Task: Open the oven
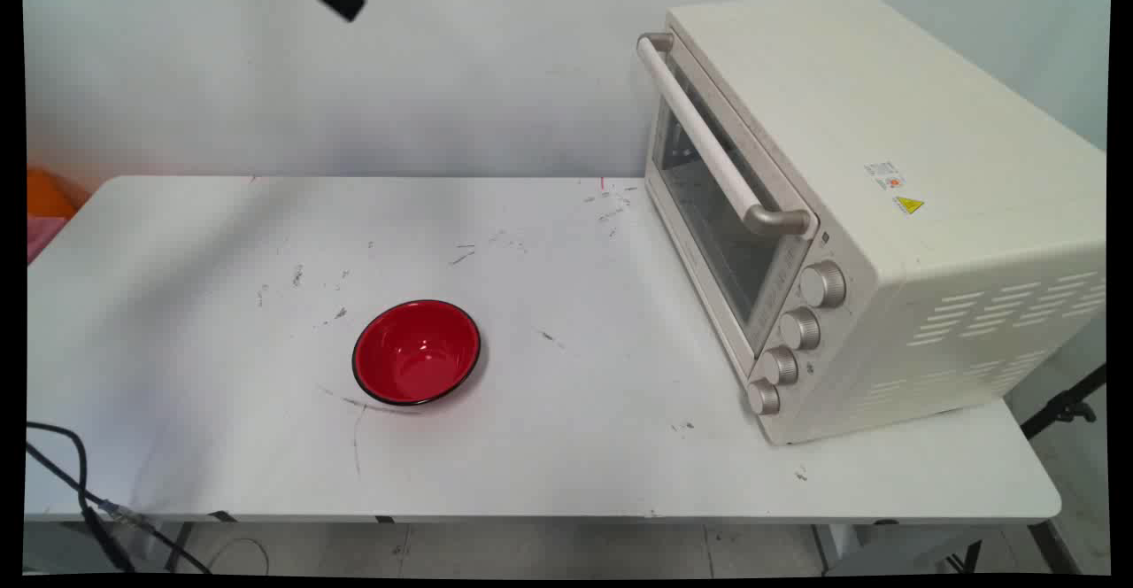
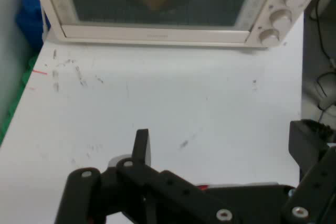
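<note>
Overhead, the end effector (image 2: 220,140) hangs spread and empty; only the main view shows the whole red bowl (image 1: 416,352)

One glossy red round bowl (image 1: 416,352) with a dark rim, at 7 o'clock; one cream metal toaster oven (image 1: 872,216) with four silver knobs, at 3 o'clock.

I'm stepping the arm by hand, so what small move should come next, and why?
Probably lower the gripper straight down a little: it hangs high above the white table, holding nothing, jaws apart, with the glossy red bowl nearest below and the cream toaster oven shut.
</note>
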Available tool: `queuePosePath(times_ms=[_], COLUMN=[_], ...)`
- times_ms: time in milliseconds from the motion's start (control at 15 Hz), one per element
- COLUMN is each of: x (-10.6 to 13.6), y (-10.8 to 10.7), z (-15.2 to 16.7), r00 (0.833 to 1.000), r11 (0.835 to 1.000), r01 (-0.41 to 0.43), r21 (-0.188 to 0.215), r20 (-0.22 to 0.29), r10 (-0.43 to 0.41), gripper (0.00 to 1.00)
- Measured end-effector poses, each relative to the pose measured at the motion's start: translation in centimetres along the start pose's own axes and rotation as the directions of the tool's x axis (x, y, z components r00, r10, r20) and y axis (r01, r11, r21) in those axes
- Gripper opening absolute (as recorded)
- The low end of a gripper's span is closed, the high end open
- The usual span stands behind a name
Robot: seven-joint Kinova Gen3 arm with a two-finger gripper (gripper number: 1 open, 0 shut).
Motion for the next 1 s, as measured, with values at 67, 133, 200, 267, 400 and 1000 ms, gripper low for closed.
queuePosePath(times_ms=[67,133,200,267,400,1000], x=[0.9,1.9,2.7,3.8,5.8,14.1], y=[-0.1,-0.1,-0.1,0.0,0.2,0.9], z=[0.8,1.7,2.6,3.7,6.0,18.4], r00=[1.0,1.0,1.0,1.0,1.0,0.992], r11=[1.0,1.0,1.0,1.0,0.999,0.991], r01=[0.0,-0.001,-0.001,-0.003,-0.017,-0.116], r21=[0.007,0.014,0.018,0.024,0.034,0.059], r20=[-0.003,-0.004,-0.004,-0.004,0.0,0.054], r10=[0.0,0.001,0.001,0.003,0.017,0.113], gripper=[1.0,1.0,1.0,1.0,1.0,1.0])
